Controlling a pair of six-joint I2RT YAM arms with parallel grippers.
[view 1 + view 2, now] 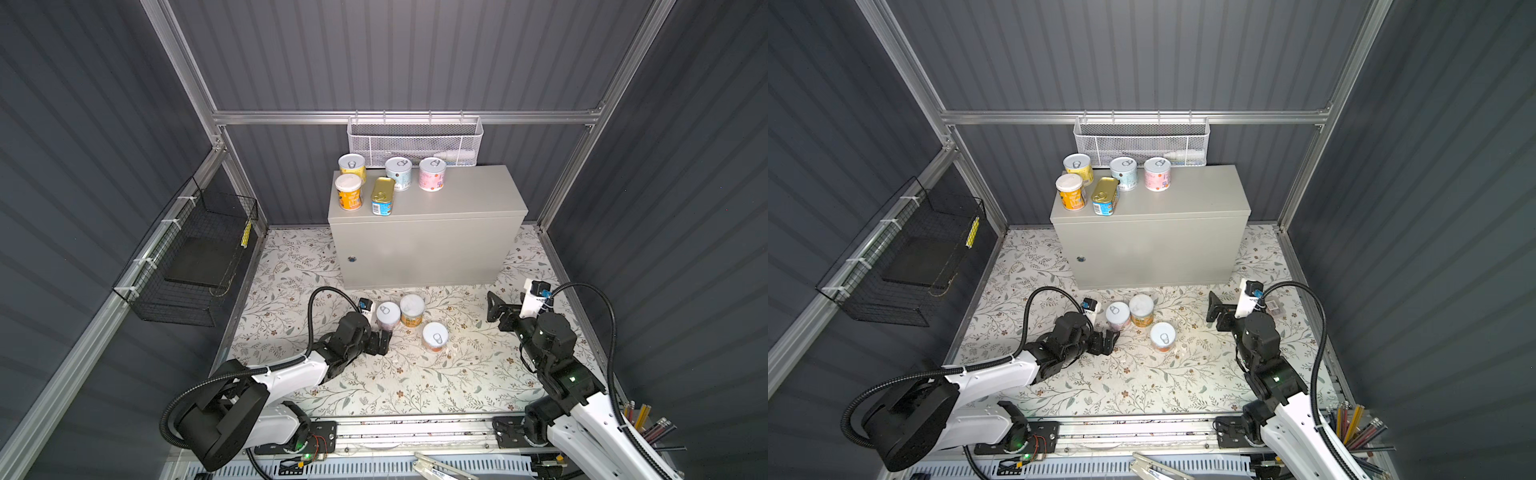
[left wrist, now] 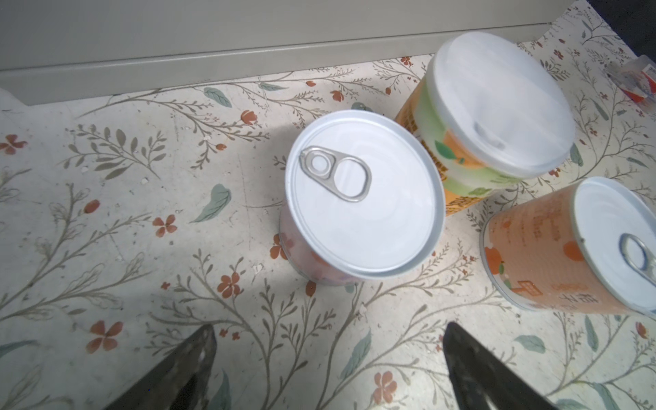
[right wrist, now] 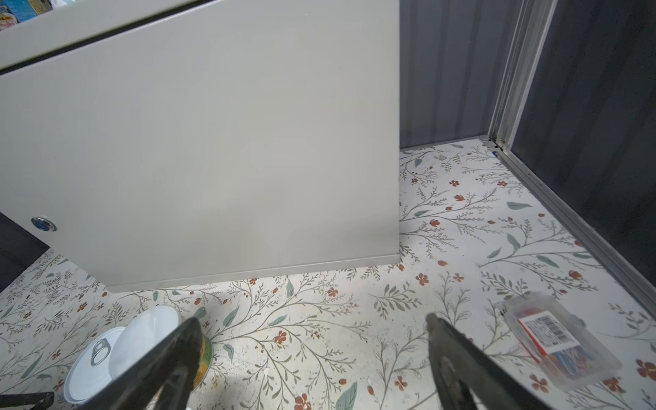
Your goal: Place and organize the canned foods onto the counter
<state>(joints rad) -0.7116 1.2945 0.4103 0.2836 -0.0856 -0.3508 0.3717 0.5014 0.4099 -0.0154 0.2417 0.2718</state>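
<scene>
The counter [image 1: 440,203] is a light-grey cabinet at the back. On its top stand a yellow can [image 1: 352,166], a white-lidded orange can [image 1: 348,192], a gold-topped tin [image 1: 382,196], a blue can [image 1: 398,173] and a pink can [image 1: 432,173]. Three cans remain on the floral floor: a pink one [image 2: 362,198], a plastic-lidded orange one [image 2: 497,106] and a pale orange one [image 2: 575,248]. My left gripper [image 2: 329,328] is open, just short of the pink floor can and apart from it. My right gripper [image 3: 312,319] is open and empty over the floor right of the cans.
A white mesh basket [image 1: 413,141] hangs behind the counter. A black wire basket [image 1: 195,257] is fixed to the left wall. A clear plastic box [image 3: 557,340] lies on the floor by my right gripper. A cup of pencils [image 1: 648,424] stands at the front right.
</scene>
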